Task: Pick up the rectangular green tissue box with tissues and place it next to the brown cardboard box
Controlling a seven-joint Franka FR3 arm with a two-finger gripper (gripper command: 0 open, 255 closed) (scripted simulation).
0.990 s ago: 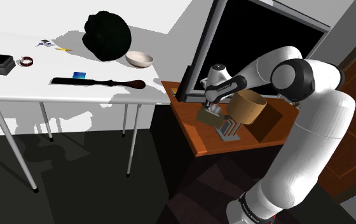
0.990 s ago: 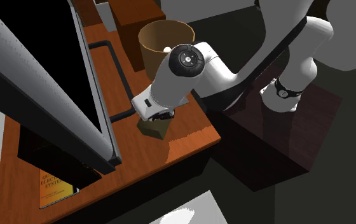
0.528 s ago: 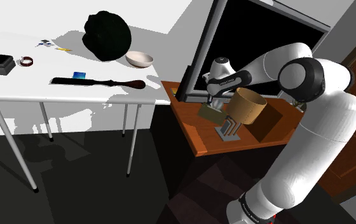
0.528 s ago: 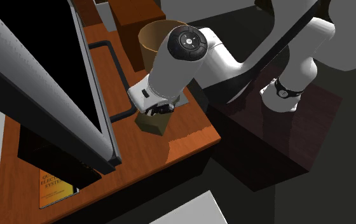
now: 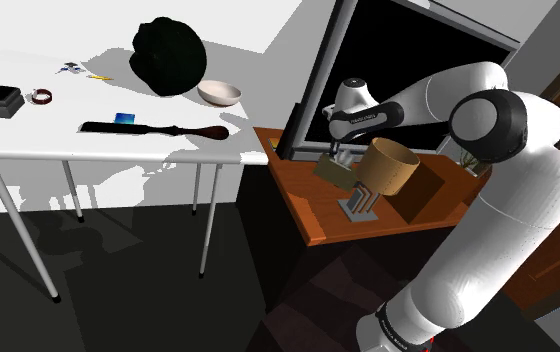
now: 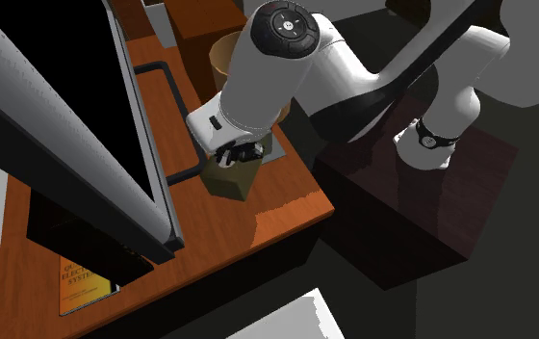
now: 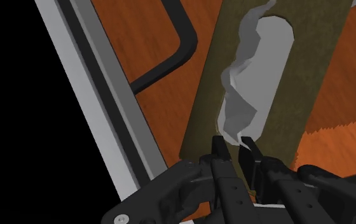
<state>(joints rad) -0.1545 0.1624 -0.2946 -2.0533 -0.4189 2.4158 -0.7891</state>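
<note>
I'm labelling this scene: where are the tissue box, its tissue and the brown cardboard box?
tissue box (image 7: pixel 305 76), wrist view, olive top beside the opening
tissue (image 7: pixel 250 89), wrist view, middle of the grey sheet
brown cardboard box (image 5: pixel 433 195), shoulder view, its near side

Bright tabletop, dim surroundings
Uneven light whitens the table (image 5: pixel 28 137); sharp shadows fall behind it, and a hard-edged shadow crosses the wooden desk (image 6: pixel 282 220).
</note>
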